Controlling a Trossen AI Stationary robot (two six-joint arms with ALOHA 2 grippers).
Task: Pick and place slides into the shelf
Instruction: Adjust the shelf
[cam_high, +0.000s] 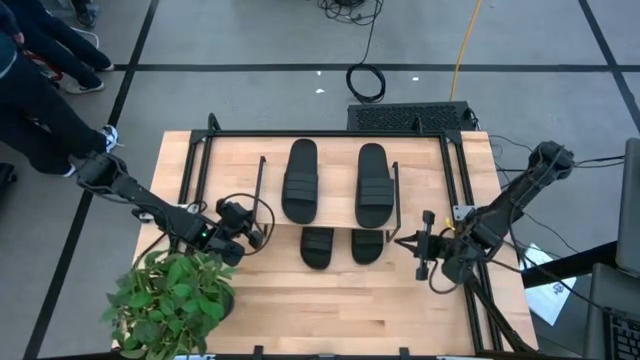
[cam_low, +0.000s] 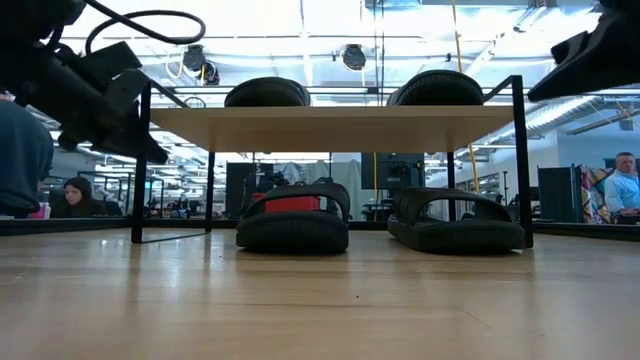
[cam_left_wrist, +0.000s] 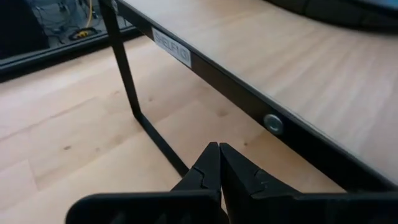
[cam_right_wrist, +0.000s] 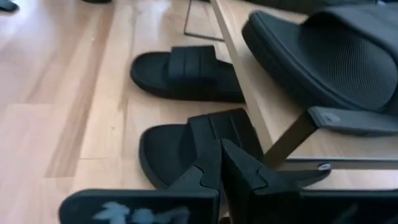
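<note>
Two slides (cam_high: 300, 180) (cam_high: 372, 183) lie on top of the shelf (cam_high: 335, 215), and two more (cam_high: 317, 246) (cam_high: 367, 245) sit under it. The left gripper (cam_left_wrist: 219, 163) is closed and empty beside the shelf's left leg. The right gripper (cam_right_wrist: 221, 163), seemingly closed too, holds nothing at the shelf's right end.

1. Bright, even light comes from ceiling lamps (cam_low: 352, 55) glaring in the low view.
2. The table (cam_high: 300, 300) shows only soft shadows.
3. Near fingers (cam_left_wrist: 211, 180) in the wrist views look blurred.
</note>
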